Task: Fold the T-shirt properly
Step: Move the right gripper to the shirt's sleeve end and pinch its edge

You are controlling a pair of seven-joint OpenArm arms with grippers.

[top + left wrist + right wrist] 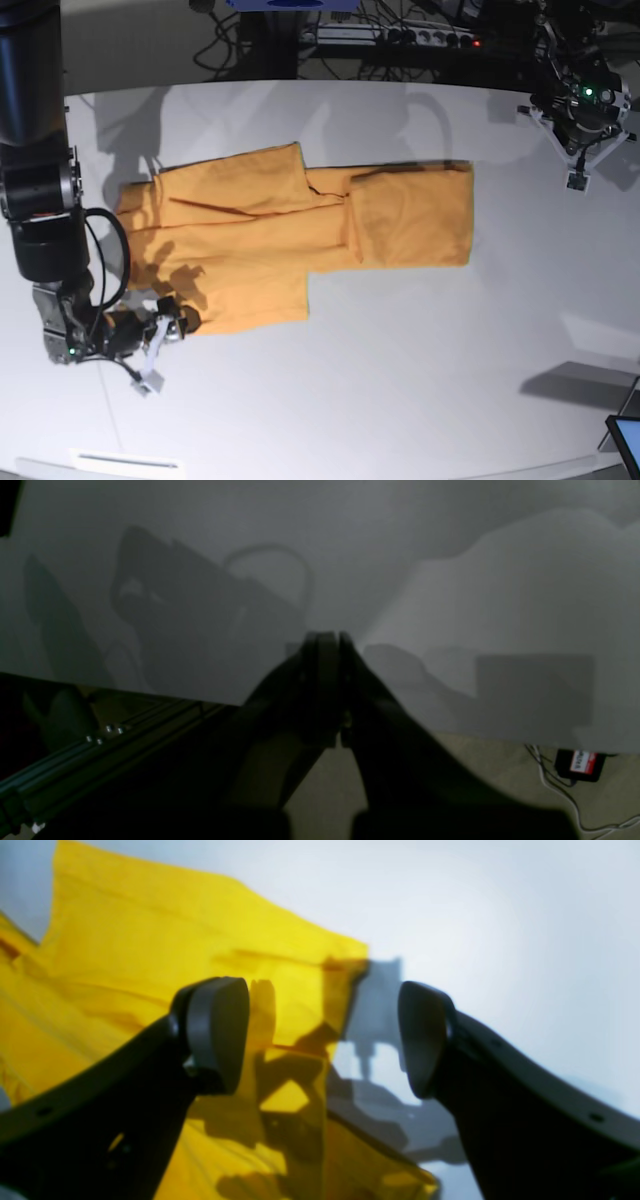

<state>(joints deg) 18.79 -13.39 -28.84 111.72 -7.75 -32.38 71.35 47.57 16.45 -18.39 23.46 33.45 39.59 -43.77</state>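
Note:
The orange-yellow T-shirt (250, 240) lies spread across the middle of the white table (400, 380), with its right end folded over into a square panel (412, 215). My right gripper (178, 322) hovers at the shirt's near-left corner. In the right wrist view it (322, 1037) is open, with one finger over the T-shirt (125, 965) and the other over bare table. Nothing is between the fingers. My left arm (582, 105) hangs at the far right edge, away from the shirt. Its gripper (327, 642) is shut and holds nothing.
A power strip and cables (400, 35) lie beyond the table's far edge. A screen corner (627, 440) shows at the near right. In the left wrist view an aluminium frame rail (100, 730) runs beside the table, and a black box with cables (580, 764) sits on the floor.

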